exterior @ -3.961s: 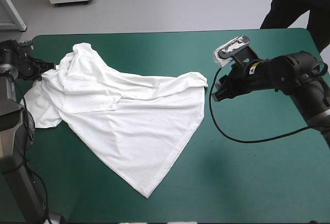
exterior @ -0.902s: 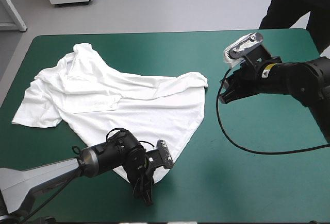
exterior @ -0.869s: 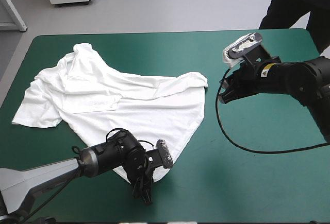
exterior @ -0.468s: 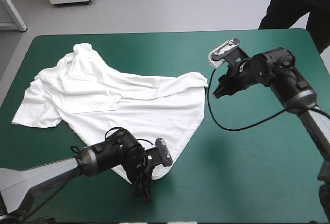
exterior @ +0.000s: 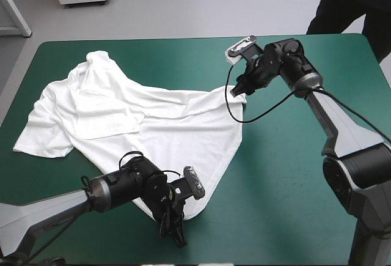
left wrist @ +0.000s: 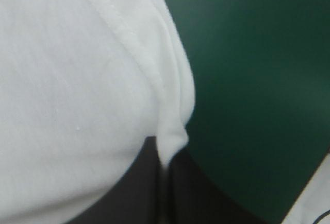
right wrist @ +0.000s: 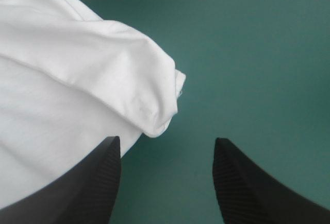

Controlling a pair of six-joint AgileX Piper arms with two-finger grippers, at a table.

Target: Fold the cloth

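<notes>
Teal-green table cover (exterior: pixel 293 205), smooth and flat.

Even light from above, soft shadows

We see the teal-green desk (exterior: pixel 293 174) lit evenly from overhead, its cover matt. The white T-shirt (exterior: pixel 165 131) is by far the brightest thing, with creases that show only as faint grey shading. A soft shadow lies on the desk close under the left hand (exterior: pixel 174 230). In the left wrist view the desk looks dim beside the bright cloth. In the right wrist view a faint shadow rims the cloth's corner.
</notes>
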